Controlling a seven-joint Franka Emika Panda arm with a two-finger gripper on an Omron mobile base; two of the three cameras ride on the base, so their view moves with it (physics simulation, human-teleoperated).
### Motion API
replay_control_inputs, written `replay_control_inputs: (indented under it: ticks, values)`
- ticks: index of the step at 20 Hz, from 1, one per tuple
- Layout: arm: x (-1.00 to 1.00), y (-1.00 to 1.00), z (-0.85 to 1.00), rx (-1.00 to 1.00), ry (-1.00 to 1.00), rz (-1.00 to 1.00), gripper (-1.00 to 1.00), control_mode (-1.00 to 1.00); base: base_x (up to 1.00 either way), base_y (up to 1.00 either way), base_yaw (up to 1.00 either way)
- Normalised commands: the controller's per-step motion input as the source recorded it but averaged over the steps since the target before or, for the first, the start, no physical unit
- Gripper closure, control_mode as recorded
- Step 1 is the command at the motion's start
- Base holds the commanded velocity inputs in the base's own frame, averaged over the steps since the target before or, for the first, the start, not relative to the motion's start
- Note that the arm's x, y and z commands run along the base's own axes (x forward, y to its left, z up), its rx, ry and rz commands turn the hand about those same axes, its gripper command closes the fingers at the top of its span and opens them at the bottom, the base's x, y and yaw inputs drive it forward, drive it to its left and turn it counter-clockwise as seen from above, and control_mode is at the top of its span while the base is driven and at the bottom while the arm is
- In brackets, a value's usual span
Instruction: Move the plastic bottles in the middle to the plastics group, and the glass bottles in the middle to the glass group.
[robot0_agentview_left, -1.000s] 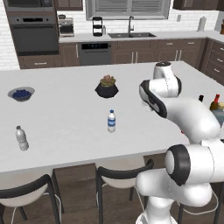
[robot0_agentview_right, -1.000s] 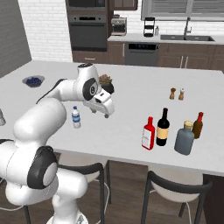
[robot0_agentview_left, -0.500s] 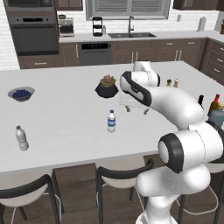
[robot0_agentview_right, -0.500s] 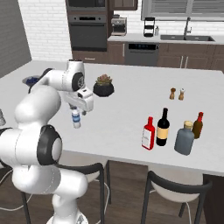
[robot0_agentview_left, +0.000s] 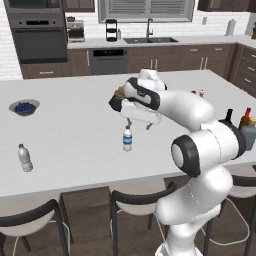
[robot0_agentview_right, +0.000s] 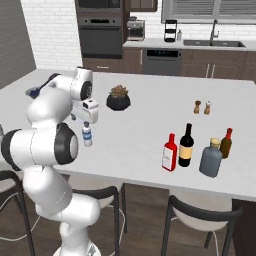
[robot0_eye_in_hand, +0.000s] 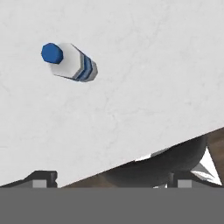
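Arm has swung over the blue-labelled bottle (robot0_agentview_left: 127, 138).
End effector (robot0_agentview_left: 138, 122) wide open, empty, just above it; grasp likely next.

You swung the arm (robot0_agentview_left: 170, 107) leftward across the left base view, bringing the spread-fingered gripper (robot0_agentview_left: 138, 123) from the frame's right to just above the blue-labelled water bottle (robot0_agentview_left: 127, 138) at center.
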Motion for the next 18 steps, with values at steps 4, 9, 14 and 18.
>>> replay_control_inputs:
  ticks: [4, 9, 14, 18]
  values:
    - [0.37, 0.13, -0.27, -0.02, 0.0, 0.0, -1.0, -1.0, 0.0, 0.0, 0.0]
    - [0.19, 0.01, -0.3, -0.05, -0.06, 0.0, -1.0, -1.0, 0.0, 0.0, 0.0]
    - [0.14, 0.05, -0.28, -0.01, -0.12, 0.0, -1.0, -1.0, 0.0, 0.0, 0.0]
    - [0.19, 0.23, -0.23, 0.0, -0.09, 0.0, -1.0, -1.0, 0.0, 0.0, 0.0]
